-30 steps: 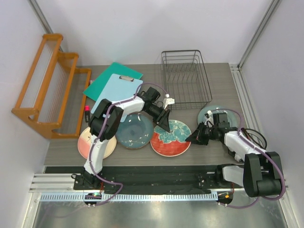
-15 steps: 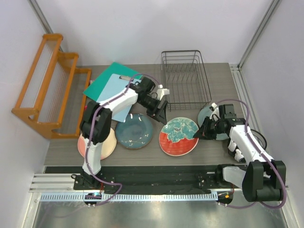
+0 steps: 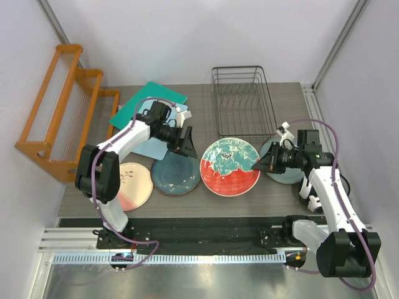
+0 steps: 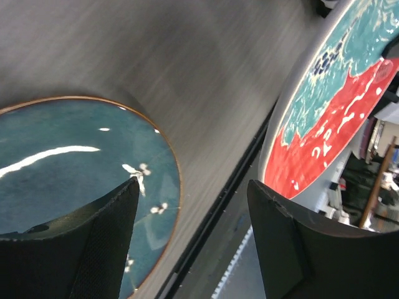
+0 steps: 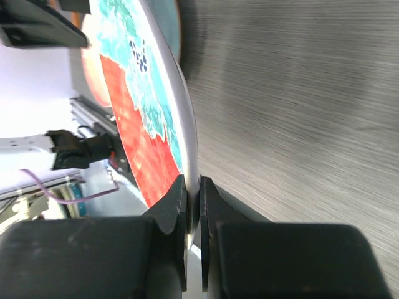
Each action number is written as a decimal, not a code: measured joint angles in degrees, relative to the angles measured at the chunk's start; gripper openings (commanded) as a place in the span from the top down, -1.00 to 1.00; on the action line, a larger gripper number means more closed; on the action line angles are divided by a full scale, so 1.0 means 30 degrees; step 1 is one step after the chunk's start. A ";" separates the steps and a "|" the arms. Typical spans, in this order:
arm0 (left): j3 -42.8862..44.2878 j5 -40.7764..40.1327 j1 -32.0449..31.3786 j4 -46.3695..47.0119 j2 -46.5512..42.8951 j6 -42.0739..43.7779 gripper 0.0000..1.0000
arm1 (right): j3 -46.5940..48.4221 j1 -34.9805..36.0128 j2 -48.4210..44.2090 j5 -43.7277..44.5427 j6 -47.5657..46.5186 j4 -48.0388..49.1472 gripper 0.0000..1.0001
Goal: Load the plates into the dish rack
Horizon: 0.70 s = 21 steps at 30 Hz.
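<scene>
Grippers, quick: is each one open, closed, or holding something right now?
Left gripper: open, holding nothing.
Right gripper: closed on the rim of the red-and-teal floral plate.

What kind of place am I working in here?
Probably a robot test cell, not a kitchen: bare white walls box in a small table, a metal rail fronts it, and the dish rack stands with no sink in view.

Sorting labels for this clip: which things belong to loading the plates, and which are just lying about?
Job: floral plate, teal plate, pink plate, grey-green plate, wire rack.
Lying about: orange rack, blue clipboard, green board.
</scene>
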 measured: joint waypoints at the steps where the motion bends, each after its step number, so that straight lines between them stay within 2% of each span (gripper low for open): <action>1: -0.0197 0.0189 -0.0080 0.0066 0.0007 -0.0117 -0.38 | 0.0000 0.0000 0.0066 -0.0233 0.0153 0.0175 0.98; 10: -0.0255 0.2266 -0.0474 0.2084 0.0007 -0.1770 -0.21 | 0.0284 0.0000 0.2361 -0.0714 0.1428 0.2193 0.98; 16: -0.0138 0.2783 -0.1377 0.2805 0.0102 -0.2521 -0.19 | 0.0393 0.0007 0.3322 -0.0758 0.2514 0.3993 0.97; 19: 0.0117 0.2674 -0.1800 0.2936 0.0393 -0.2630 -0.04 | 0.0634 0.0007 0.3526 -0.0831 0.2739 0.4313 0.97; 21: 0.0386 0.2747 -0.1887 0.2980 0.0714 -0.2790 0.17 | 0.0736 0.0117 0.3526 -0.0940 0.2863 0.4590 0.98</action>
